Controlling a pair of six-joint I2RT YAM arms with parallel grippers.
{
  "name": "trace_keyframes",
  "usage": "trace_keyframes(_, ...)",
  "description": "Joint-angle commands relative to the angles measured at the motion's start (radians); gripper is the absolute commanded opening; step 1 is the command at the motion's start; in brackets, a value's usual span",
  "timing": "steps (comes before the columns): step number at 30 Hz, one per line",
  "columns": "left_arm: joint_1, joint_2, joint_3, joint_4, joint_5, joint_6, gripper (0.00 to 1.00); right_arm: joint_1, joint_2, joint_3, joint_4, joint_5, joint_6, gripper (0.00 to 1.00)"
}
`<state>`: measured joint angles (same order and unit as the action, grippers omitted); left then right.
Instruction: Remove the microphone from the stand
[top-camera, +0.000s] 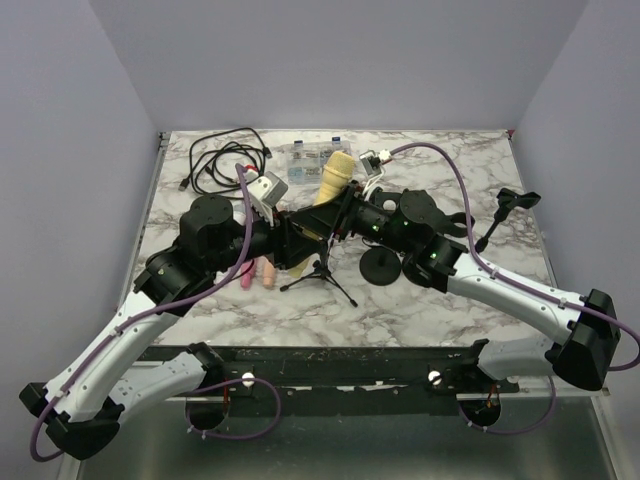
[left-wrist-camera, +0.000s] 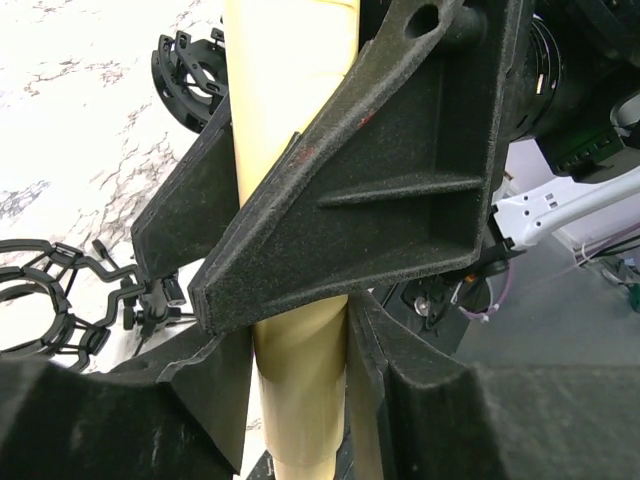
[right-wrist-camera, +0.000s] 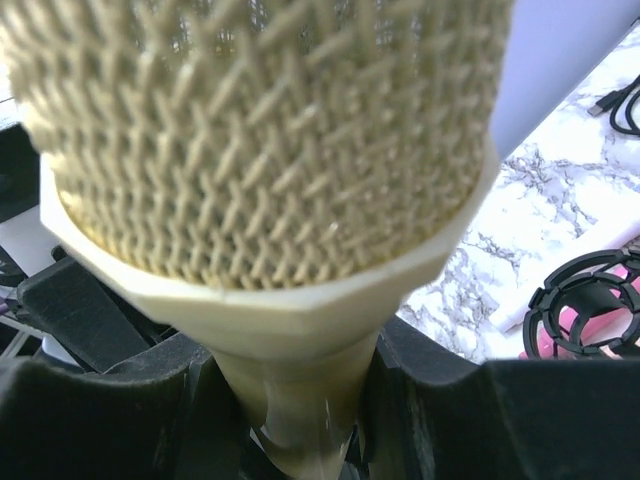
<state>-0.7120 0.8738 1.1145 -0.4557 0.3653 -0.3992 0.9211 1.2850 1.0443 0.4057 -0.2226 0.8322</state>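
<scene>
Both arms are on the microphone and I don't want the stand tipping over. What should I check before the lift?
1. Right tool shut on the microphone just below its mesh head: ok.
2. Left tool shut on the microphone's body, a finger on each side: ok.
3. Stand upright, legs spread on the table: ok.
4. Microphone loose in the stand's clip: cannot tell, the arms hide the joint.

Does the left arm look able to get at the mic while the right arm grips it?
Likely yes: the left pincer straddles the mic, fingers against its body, next to the right pincer; nothing stands between.
</scene>
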Motion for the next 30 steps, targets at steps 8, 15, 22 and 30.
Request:
trace_keyframes(8,0.037,-0.054,0.007,-0.084,-0.116,0.154,0.00,0.013,-0.102,0.057,-0.222,0.273,-0.193,0.97)
trace_keyframes(15,0.151,-0.112,-0.014,-0.168,-0.221,0.254,0.00,0.012,-0.236,0.023,-0.279,0.425,-0.355,1.00)
trace_keyframes(22,0.310,-0.081,-0.177,-0.156,-0.483,0.384,0.00,0.013,-0.391,-0.050,-0.292,0.574,-0.479,1.00)
trace_keyframes(30,0.584,0.104,-0.307,-0.023,-0.541,0.417,0.00,0.012,-0.573,-0.150,-0.299,0.606,-0.597,1.00)
